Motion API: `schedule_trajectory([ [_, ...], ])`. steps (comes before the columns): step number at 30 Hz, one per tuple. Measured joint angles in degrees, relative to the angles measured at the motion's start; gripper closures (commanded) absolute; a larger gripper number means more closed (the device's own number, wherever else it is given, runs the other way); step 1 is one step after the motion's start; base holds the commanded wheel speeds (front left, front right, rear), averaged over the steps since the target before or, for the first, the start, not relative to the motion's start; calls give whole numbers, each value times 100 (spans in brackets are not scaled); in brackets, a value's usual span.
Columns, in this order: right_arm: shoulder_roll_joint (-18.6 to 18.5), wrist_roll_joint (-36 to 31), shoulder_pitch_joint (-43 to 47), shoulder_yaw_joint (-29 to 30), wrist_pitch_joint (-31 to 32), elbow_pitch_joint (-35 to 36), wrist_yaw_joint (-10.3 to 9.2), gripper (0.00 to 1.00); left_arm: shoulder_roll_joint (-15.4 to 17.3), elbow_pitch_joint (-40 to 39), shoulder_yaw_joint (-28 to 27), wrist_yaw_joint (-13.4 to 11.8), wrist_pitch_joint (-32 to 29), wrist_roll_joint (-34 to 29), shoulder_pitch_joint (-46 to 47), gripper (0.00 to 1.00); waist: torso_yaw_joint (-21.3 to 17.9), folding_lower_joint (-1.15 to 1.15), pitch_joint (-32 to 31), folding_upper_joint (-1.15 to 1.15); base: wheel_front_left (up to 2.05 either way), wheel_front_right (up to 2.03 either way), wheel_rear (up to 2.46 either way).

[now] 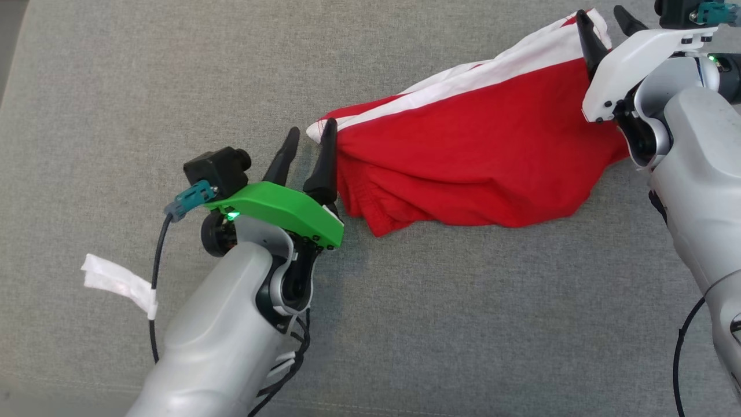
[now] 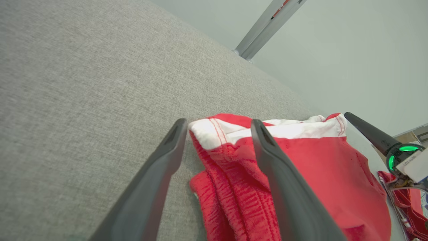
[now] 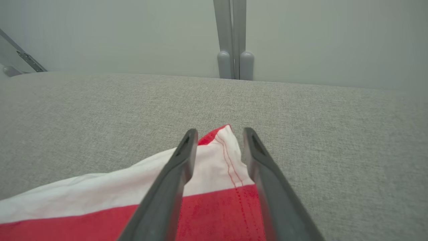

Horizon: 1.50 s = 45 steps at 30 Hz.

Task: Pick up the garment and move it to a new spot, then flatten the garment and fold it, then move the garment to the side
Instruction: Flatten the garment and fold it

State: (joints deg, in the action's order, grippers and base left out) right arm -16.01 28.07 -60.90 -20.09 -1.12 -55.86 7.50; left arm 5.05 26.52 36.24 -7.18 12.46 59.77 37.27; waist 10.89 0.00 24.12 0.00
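A red garment (image 1: 474, 150) with a white band lies folded and slightly bunched on the grey fabric surface (image 1: 116, 87). My left gripper (image 1: 311, 136) is open at its near left corner. In the left wrist view that white-edged corner (image 2: 214, 134) sits loose between the spread fingers of the left gripper (image 2: 218, 125). My right gripper (image 1: 603, 20) is open at the far right corner. In the right wrist view the white corner (image 3: 222, 147) lies between the parted fingers of the right gripper (image 3: 220, 132), not pinched. One right finger (image 2: 367, 132) shows past the cloth.
The grey surface ends at a pale wall with a metal post (image 3: 233, 36) behind it and a slanted metal bar (image 2: 264, 26). White tape (image 1: 118, 284) hangs on the left arm's cable. More red cloth (image 2: 408, 204) shows past the surface's right side.
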Motion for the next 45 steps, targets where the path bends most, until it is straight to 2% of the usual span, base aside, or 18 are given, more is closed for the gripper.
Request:
schedule_trajectory([
  [6,-185,266,-47,-261,18,-37,0,0,425,-591,-110,-202,207,-498,-399,0,-9,0,-204,0,0,0,0],
  [12,-566,691,77,-613,701,69,0,0,700,-1300,-476,-497,249,-956,-1105,0,20,0,-451,0,0,0,0],
  [17,-902,1174,463,-982,1568,300,0,0,679,-1714,-750,-616,257,-1061,-1714,0,117,0,-620,0,0,0,0],
  [20,-1024,1391,671,-1073,1848,375,0,0,675,-1847,-833,-642,257,-1155,-1868,0,205,0,-657,0,0,0,0],
  [31,-1037,1737,942,-1087,2119,96,-1,0,616,-1884,-990,-641,257,-1326,-2050,0,503,0,-656,0,0,0,0],
  [32,-1016,1773,960,-1080,2119,77,-1,17,616,-1883,-1005,-641,257,-1339,-2056,0,510,0,-666,0,0,0,0],
  [33,-990,1795,981,-1070,2113,59,-2,51,616,-1883,-1027,-641,258,-1358,-2063,0,516,0,-679,0,0,0,0],
  [34,-973,1818,996,-1069,2063,36,-2,100,617,-1883,-1043,-641,257,-1386,-2078,0,517,0,-692,0,0,0,0],
  [45,-645,1985,1141,-971,1111,-82,0,100,660,-1834,-1050,-651,258,-1664,-2139,0,216,0,-841,0,0,0,0],
])
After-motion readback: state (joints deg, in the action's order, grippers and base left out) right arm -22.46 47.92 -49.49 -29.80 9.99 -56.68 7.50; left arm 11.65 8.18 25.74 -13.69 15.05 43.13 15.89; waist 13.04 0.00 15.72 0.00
